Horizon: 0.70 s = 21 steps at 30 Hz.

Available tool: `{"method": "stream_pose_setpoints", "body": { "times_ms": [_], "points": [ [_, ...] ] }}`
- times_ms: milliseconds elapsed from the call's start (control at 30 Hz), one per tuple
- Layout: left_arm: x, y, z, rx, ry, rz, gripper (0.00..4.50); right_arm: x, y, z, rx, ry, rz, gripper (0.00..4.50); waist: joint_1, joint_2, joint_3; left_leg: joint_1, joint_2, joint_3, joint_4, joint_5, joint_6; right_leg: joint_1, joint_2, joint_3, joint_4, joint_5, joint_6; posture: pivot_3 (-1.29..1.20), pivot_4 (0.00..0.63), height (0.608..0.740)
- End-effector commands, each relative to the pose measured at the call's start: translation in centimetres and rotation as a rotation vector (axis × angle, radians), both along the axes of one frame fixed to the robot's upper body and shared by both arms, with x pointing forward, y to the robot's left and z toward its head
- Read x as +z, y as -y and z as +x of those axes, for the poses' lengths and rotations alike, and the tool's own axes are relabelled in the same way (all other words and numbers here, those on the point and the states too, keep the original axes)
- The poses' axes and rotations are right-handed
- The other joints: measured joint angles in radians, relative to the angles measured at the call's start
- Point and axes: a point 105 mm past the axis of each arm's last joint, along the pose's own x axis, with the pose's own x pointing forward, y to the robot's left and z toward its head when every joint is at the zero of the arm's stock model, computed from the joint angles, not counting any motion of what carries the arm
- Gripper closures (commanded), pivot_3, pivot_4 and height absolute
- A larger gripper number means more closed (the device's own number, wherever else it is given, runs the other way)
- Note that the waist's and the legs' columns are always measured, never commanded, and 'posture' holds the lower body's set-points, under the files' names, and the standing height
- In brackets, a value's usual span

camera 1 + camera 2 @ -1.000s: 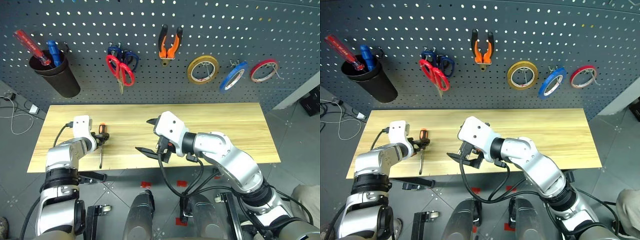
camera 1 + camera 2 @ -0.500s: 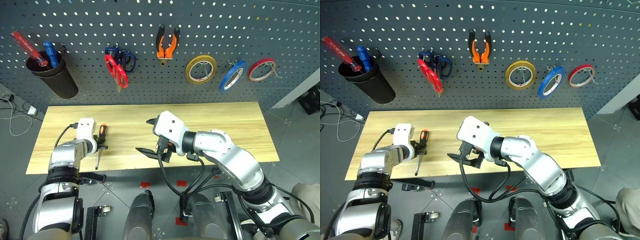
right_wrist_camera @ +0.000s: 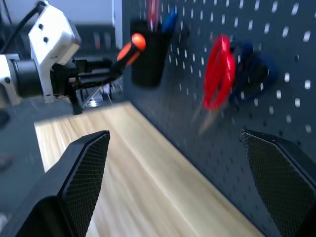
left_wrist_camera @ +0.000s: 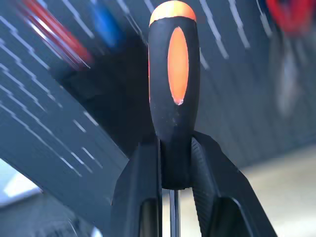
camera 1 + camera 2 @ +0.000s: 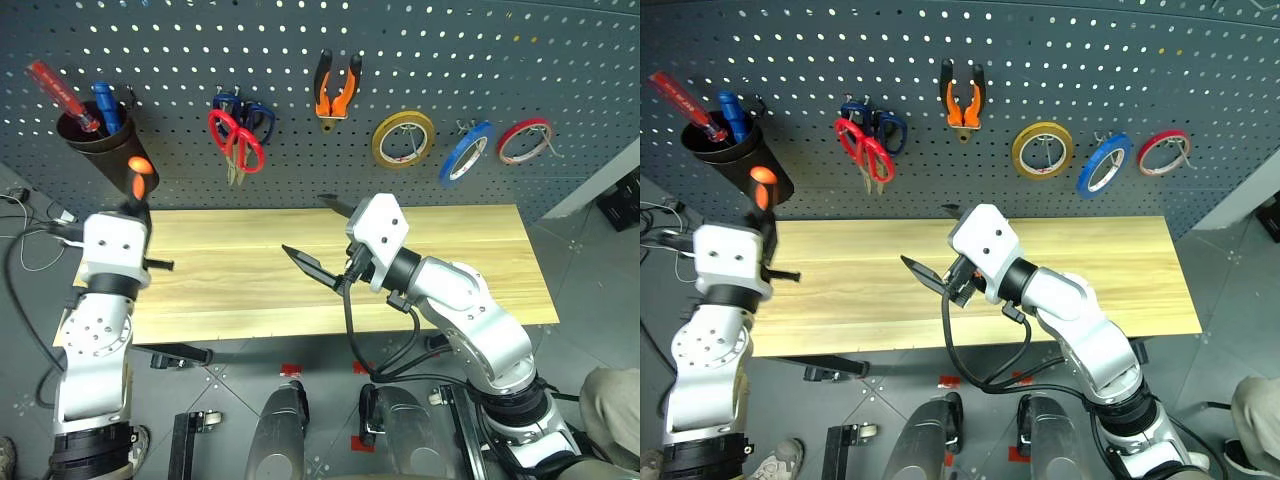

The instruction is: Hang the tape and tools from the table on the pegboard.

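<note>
Our left gripper [image 4: 170, 163] clamps the screwdriver [image 4: 174, 74] handle-up between its jaws — raised toward the black cup [image 5: 112, 152] on the pegboard [image 5: 420, 60]; right gripper [image 5: 318, 235] jaws gape empty.

A workshop: a dark pegboard [image 5: 200, 50] carries scissors [image 5: 236, 140], pliers [image 5: 338, 88], tape rings [image 5: 405, 139] and a tool cup [image 5: 108, 150] above a plain wooden table [image 5: 460, 245] on a grey tiled floor [image 5: 590, 270].

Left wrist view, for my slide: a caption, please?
Left gripper clamps the screwdriver by its handle before the pegboard.
</note>
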Motion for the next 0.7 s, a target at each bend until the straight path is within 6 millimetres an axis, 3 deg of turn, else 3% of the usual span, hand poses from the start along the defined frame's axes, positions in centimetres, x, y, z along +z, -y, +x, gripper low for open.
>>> {"method": "stream_pose_setpoints", "body": {
  "times_ms": [33, 133, 367, 467, 700],
  "points": [
    [7.1, 0.5, -0.6, -0.029, 0.225, 0.017, 4.04, 1.5, -0.2, -0.8, 0.041, -0.007, 0.072, 0.00, 0.006, -0.001, 0.000, 0.000, 0.000, 0.000, 0.000, 0.000, 0.000, 0.000, 0.000, 0.000, 0.000, 0.001, 0.000, 0.00, 0.248, 0.740],
    [10.6, 0.0, 0.3, -0.057, 0.312, -0.037, 4.04, 2.0, -0.7, -0.4, 0.040, -0.038, 0.083, 0.00, 0.008, -0.001, -0.001, 0.000, 0.000, 0.000, 0.001, 0.002, -0.001, 0.001, 0.001, 0.001, -0.001, 0.003, 0.000, 0.00, 0.246, 0.740],
    [14.4, -1.3, 2.0, -0.092, 0.396, -0.117, 4.04, 3.5, -1.8, -0.1, 0.052, -0.089, 0.114, 0.00, -0.008, -0.002, -0.003, -0.001, 0.001, 0.001, 0.001, 0.003, -0.003, -0.001, 0.002, 0.000, -0.001, 0.003, 0.000, -0.03, 0.230, 0.740],
    [14.1, -2.6, 2.5, -0.060, 0.390, -0.104, 4.04, 3.8, -2.4, -0.4, 0.082, -0.086, 0.098, 0.00, -0.014, -0.003, -0.003, -0.001, 0.000, 0.003, 0.001, 0.003, -0.003, -0.001, 0.002, 0.002, -0.002, 0.003, 0.000, -0.03, 0.225, 0.740],
    [10.2, -4.5, 3.5, -0.005, 0.337, -0.152, 4.04, 4.6, -2.8, -0.9, 0.111, -0.045, 0.107, 0.00, -0.015, -0.004, -0.004, -0.001, 0.000, 0.004, 0.001, 0.003, -0.002, -0.002, 0.002, 0.002, -0.001, 0.003, 0.000, -0.03, 0.218, 0.740]
  ]
}}
